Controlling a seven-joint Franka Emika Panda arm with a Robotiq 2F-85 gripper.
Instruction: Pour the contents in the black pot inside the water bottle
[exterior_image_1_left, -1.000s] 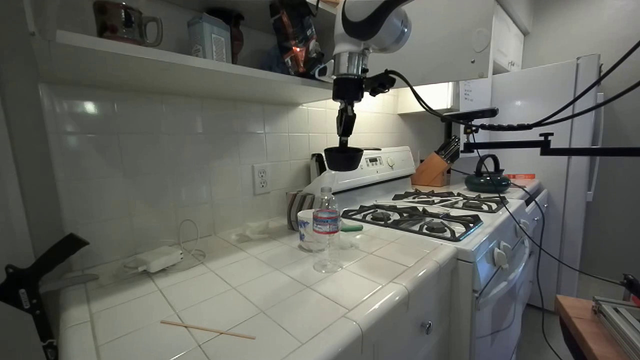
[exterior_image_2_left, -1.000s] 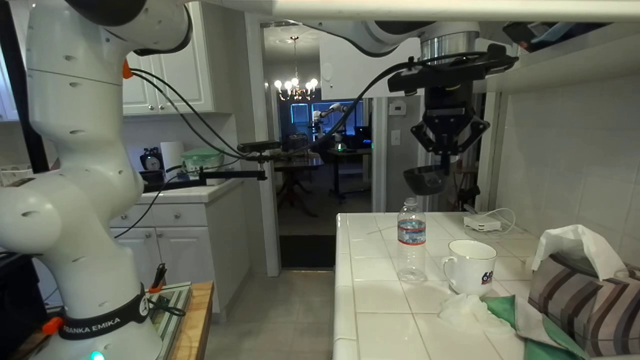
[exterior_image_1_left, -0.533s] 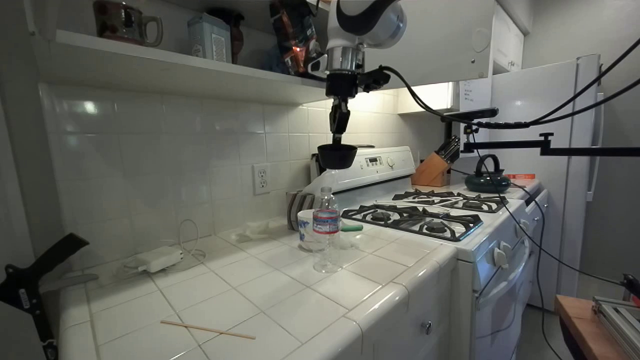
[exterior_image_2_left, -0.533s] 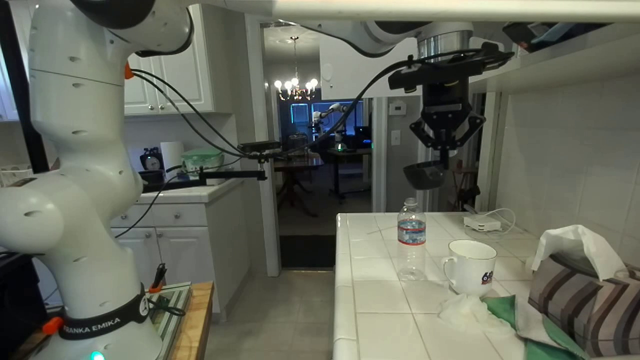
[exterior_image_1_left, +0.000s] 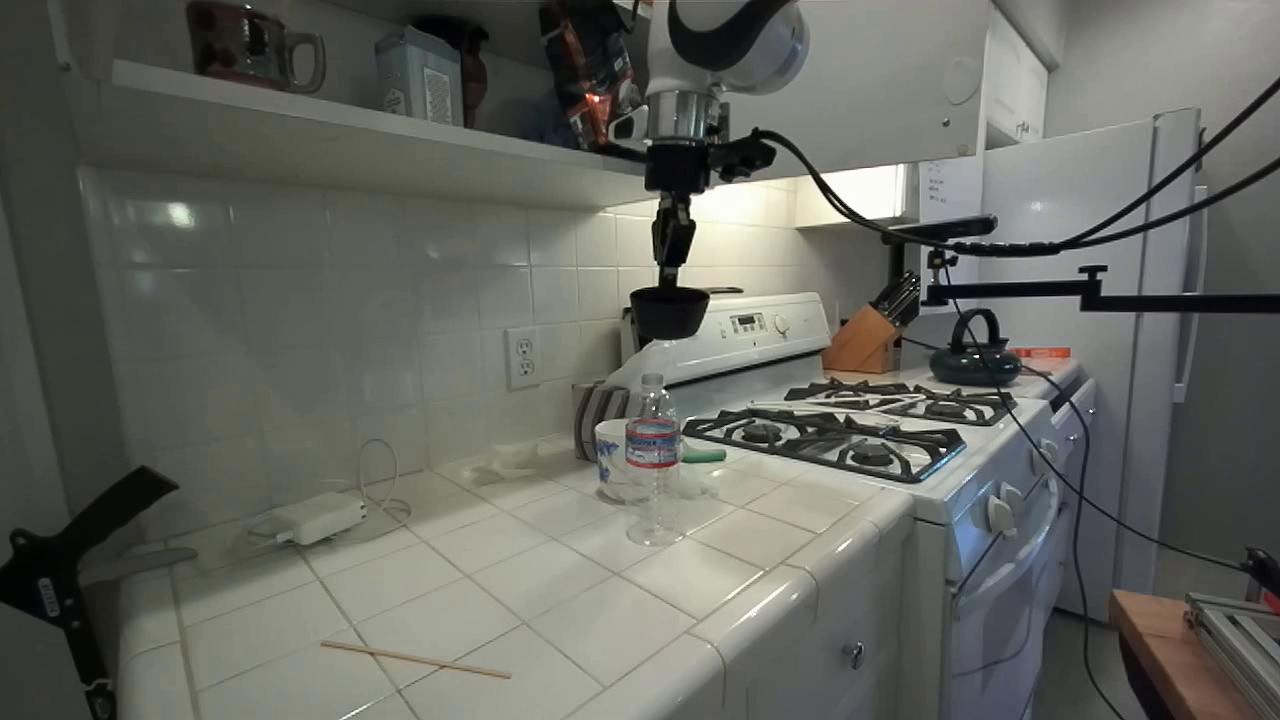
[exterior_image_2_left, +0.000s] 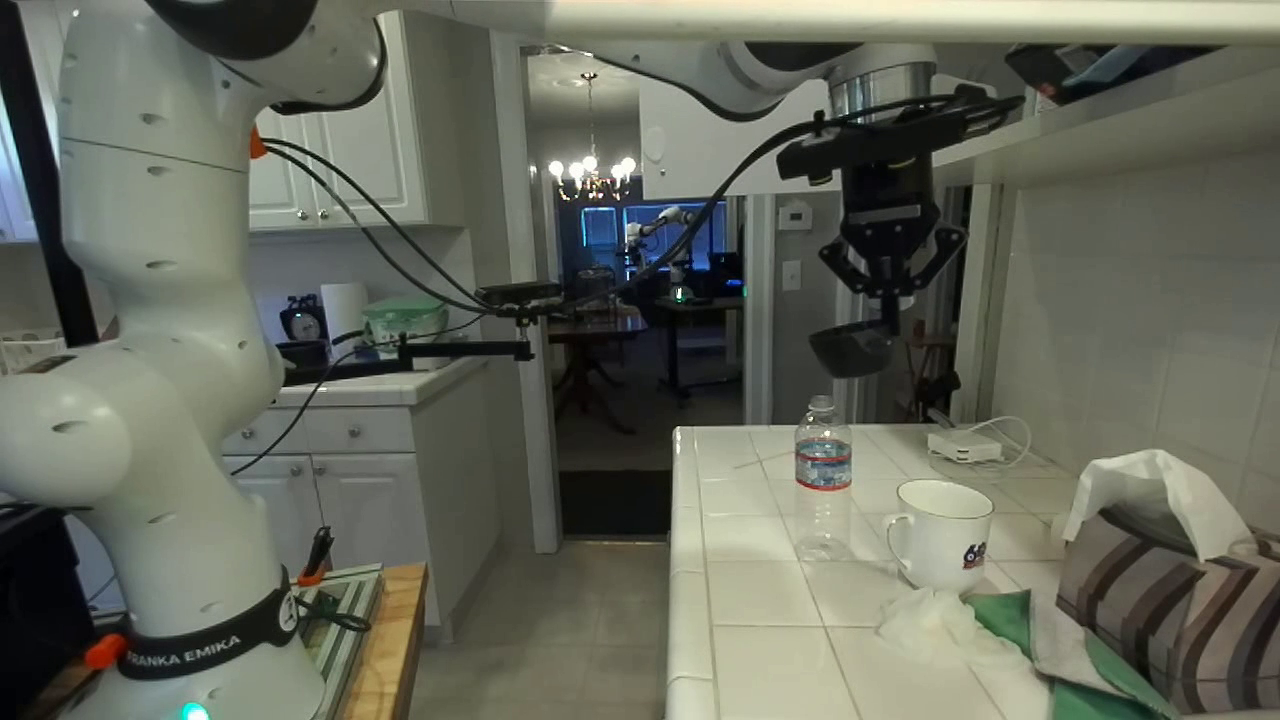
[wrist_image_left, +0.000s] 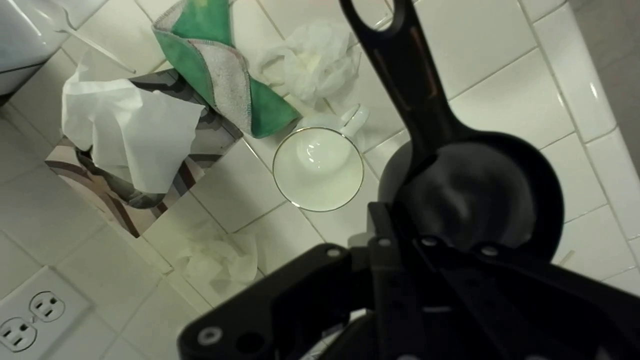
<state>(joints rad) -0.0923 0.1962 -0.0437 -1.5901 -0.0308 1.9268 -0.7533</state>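
Small round black pot (exterior_image_1_left: 670, 316): one, with a looped handle, up in the air over the white tiled counter (exterior_image_1_left: 570, 590); I cannot tell what it holds.
Black two-fingered gripper (exterior_image_2_left: 889, 314): one, its fingers closed on the pot's rim.
Clear plastic water bottle (exterior_image_2_left: 823, 512): one, upright on the counter, red-and-blue label around it; in both exterior views the pot hangs higher than the bottle's mouth, apart from it.
White gold-rimmed mug (exterior_image_2_left: 940, 535): one, right of the bottle and nearer in an exterior view.
Striped tissue box (exterior_image_2_left: 1150, 610): one, farther right, a white tissue (exterior_image_2_left: 1190, 505) standing out of its top.
Folded green-and-grey cloth (wrist_image_left: 225, 85): one, beside the box.
Crumpled white wads (wrist_image_left: 315, 65): two in the wrist view.
White adapter (exterior_image_2_left: 962, 447): one, far on the counter in an exterior view.
Dark green kettle (exterior_image_1_left: 975, 364): one, far right in an exterior view.
Wooden knife block (exterior_image_1_left: 862, 340): one, left of the kettle.
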